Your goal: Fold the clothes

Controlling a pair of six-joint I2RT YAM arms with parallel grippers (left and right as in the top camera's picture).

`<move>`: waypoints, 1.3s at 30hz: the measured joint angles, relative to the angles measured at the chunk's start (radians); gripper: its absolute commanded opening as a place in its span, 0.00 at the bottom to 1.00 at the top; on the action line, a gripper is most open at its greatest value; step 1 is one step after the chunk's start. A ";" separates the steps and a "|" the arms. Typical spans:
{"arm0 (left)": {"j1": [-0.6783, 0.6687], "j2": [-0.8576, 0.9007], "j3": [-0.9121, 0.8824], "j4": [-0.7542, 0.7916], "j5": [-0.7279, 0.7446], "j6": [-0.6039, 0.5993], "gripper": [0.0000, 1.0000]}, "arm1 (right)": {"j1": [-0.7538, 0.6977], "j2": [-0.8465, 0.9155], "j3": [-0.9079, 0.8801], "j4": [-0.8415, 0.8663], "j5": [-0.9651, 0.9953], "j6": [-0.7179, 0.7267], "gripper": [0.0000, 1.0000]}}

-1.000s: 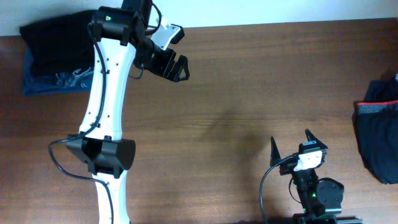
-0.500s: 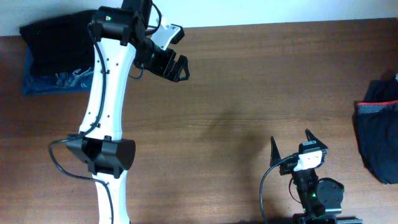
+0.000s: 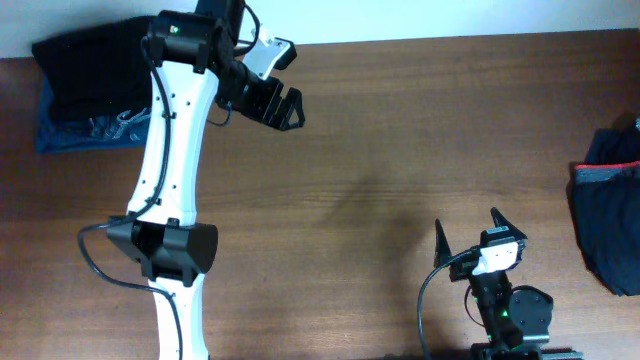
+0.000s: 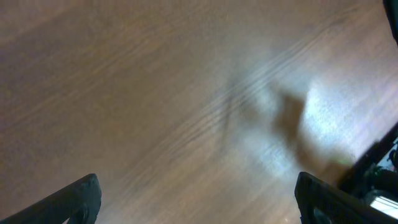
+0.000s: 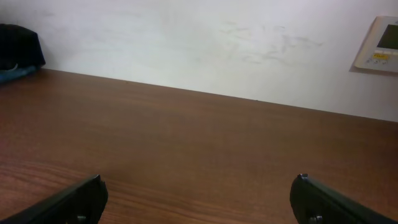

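- Black soft trousers [image 3: 95, 65] lie piled on faded blue jeans [image 3: 60, 135], far left; dark garment with reddish band [image 3: 605, 215], right edge.
- Left hand [image 3: 292, 110] and right hand [image 3: 467, 226]: both open, empty, unmoved; no fold underway.

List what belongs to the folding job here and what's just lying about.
Job: black garment stacked on blue jeans, far-left corner; dark garment with reddish band, right edge.
Lying about: wall control panel, seen from the right wrist.

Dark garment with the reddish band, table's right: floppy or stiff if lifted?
Likely floppy: the dark garment lies in soft, uneven folds. Matte cloth on the wooden table, so a push probably bunches it rather than slides it.
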 measured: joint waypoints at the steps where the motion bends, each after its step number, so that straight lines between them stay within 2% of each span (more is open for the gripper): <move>1: 0.000 0.000 0.000 0.014 0.000 0.000 0.99 | 0.000 0.000 0.000 0.000 0.000 0.000 0.99; 6: -0.035 -0.018 -0.014 0.171 -0.007 0.004 0.99 | 0.000 0.000 0.000 0.000 0.000 0.000 0.99; 11: -0.122 -0.154 -0.166 0.295 -0.074 0.032 0.99 | 0.000 0.000 0.000 0.000 0.000 0.000 0.99; 14: -0.173 -0.346 -0.383 0.370 -0.151 0.046 0.99 | 0.000 0.000 0.000 0.000 0.000 0.001 0.99; 17: -0.166 -0.521 -0.664 0.431 -0.202 0.049 0.99 | 0.000 0.000 0.000 -0.001 0.000 0.000 0.98; 23: -0.162 -0.782 -1.131 0.655 -0.252 0.053 0.99 | 0.000 -0.001 0.000 -0.001 0.000 0.000 0.99; 28: -0.137 -0.996 -1.506 0.944 -0.261 0.052 0.99 | 0.000 -0.002 0.000 0.000 0.000 0.000 0.99; 34: -0.026 -1.321 -2.002 1.366 -0.196 0.052 0.99 | 0.000 -0.002 0.000 -0.002 0.000 0.000 0.99; 39: 0.032 -1.563 -2.308 1.623 -0.174 0.053 0.99 | 0.000 -0.002 0.000 -0.001 0.000 0.001 0.99</move>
